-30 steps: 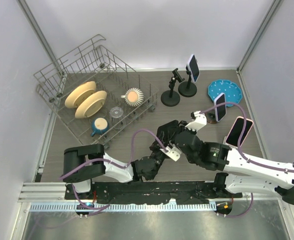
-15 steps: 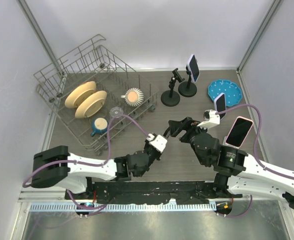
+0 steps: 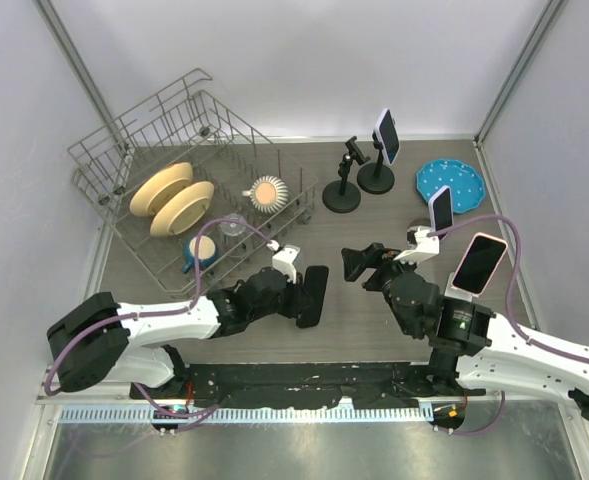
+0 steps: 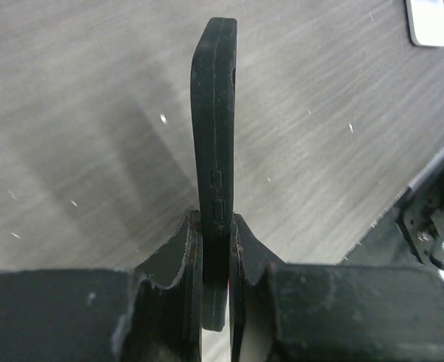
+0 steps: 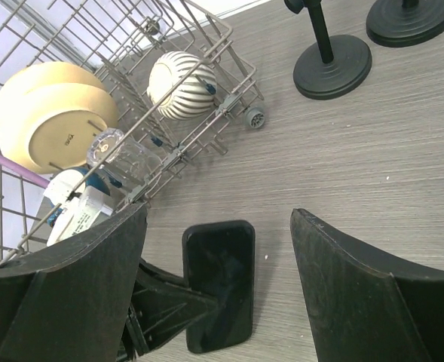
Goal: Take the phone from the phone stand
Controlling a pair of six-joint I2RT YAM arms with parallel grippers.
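A black phone (image 3: pixel 314 295) is held low over the table, screen up, with my left gripper (image 3: pixel 296 292) shut on its near end. In the left wrist view the phone (image 4: pixel 214 113) stands edge-on, clamped between both pads of the left gripper (image 4: pixel 215 234). My right gripper (image 3: pixel 359 265) hangs open just right of it. Its wrist view shows the phone (image 5: pixel 220 283) below the wide-apart jaws of the right gripper (image 5: pixel 219 213). An empty black phone stand (image 3: pixel 342 180) stands behind; its base (image 5: pixel 332 64) also shows in the right wrist view.
A second stand (image 3: pixel 379 170) holds a white-cased phone (image 3: pixel 387 135). A blue plate (image 3: pixel 450 184) and two more phones (image 3: pixel 440 210) (image 3: pixel 477 263) are at the right. The wire dish rack (image 3: pixel 124 150) with plates, a striped bowl (image 5: pixel 180 87) and a mug fills the left.
My right gripper has opened and let go of the black phone. The left arm has come down and turned, with the phone still in its gripper.
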